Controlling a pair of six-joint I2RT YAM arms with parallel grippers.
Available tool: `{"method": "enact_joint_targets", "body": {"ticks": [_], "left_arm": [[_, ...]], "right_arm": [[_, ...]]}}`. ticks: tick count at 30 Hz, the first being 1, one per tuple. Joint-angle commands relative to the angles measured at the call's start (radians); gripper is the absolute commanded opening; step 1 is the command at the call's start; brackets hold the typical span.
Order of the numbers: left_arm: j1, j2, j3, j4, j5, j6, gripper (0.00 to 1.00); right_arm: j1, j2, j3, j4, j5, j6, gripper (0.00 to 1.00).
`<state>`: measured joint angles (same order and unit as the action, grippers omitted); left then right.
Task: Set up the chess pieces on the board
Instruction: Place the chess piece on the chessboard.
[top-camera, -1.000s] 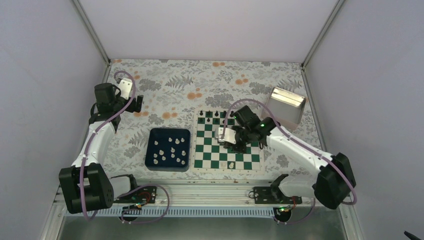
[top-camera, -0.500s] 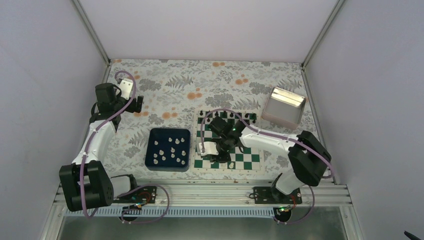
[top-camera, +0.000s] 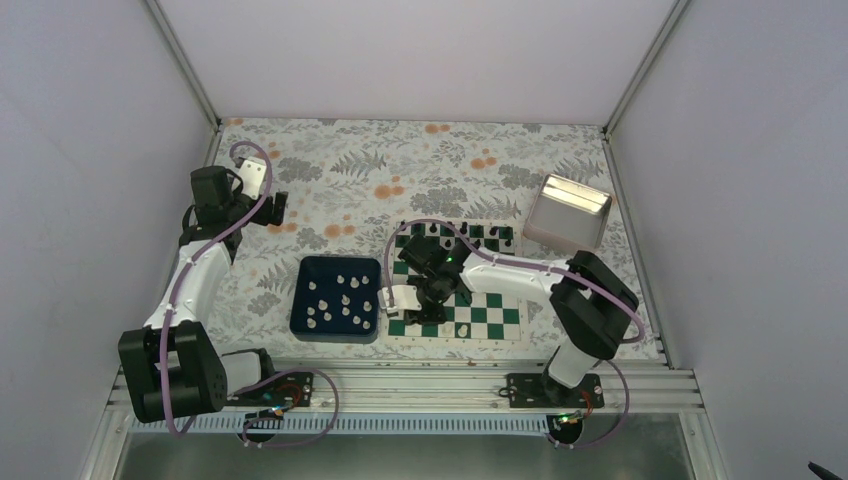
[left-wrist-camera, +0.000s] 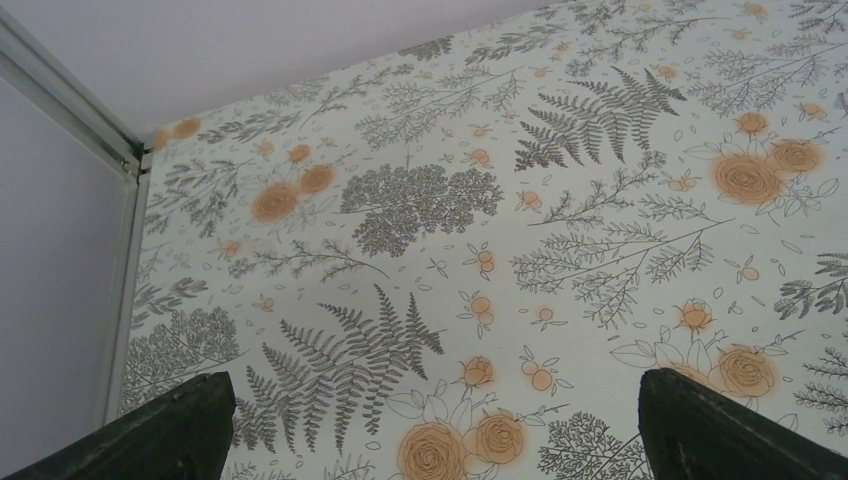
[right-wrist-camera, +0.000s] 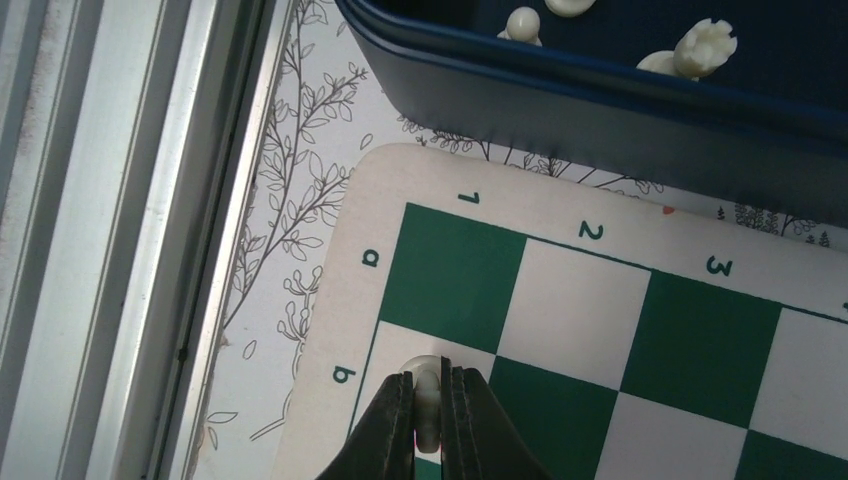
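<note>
Chess pieces (top-camera: 342, 300), the cream ones, mostly sit loose in the navy tray (top-camera: 297, 300) just left of the chessboard (top-camera: 500, 318) in the top view, so that's clearly the supply pile. Black pieces (top-camera: 455, 232) line the far row. Two cream pieces stand side by side on the near row, so I'd say setup of the cream side has barely started. Right claw (top-camera: 420, 312) is down over the board's near left corner. Left claw (top-camera: 275, 208) hangs off at the far left of the desk (top-camera: 350, 170), well apart from everything, probably parked out of the way. A metal tin (top-camera: 572, 212) sits near the board's far right corner.

Left wrist view: only the floral desk (left-wrist-camera: 420, 200), with the left claw (left-wrist-camera: 430, 430) spread wide and nothing between its fingers.

Right wrist view is the good one. The right claw (right-wrist-camera: 428, 405) is clamped on a small cream piece (right-wrist-camera: 427, 385). It may be a pawn, too small to call. It's over the white square by the "b" mark, next to the corner square, which looks like lining up a drop on the edge row. Can't tell if it touches the board yet. The tray's wall (right-wrist-camera: 600, 110) runs just beside the board, and an aluminium rail (right-wrist-camera: 120, 200) is off to the left.
</note>
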<state>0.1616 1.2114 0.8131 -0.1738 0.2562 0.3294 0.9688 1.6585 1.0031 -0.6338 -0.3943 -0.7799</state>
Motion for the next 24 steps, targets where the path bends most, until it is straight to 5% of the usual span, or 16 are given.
{"method": "enact_joint_targets", "body": {"ticks": [1,24], "left_arm": [[0.006,0.008,0.008,0.018,0.030,0.013,1.00],[0.006,0.011,0.010,0.013,0.035,0.012,1.00]], "right_arm": [[0.010,0.027,0.015,0.014,-0.025,0.011,0.04],[0.018,0.027,-0.041,0.016,-0.008,0.022,0.04]]}}
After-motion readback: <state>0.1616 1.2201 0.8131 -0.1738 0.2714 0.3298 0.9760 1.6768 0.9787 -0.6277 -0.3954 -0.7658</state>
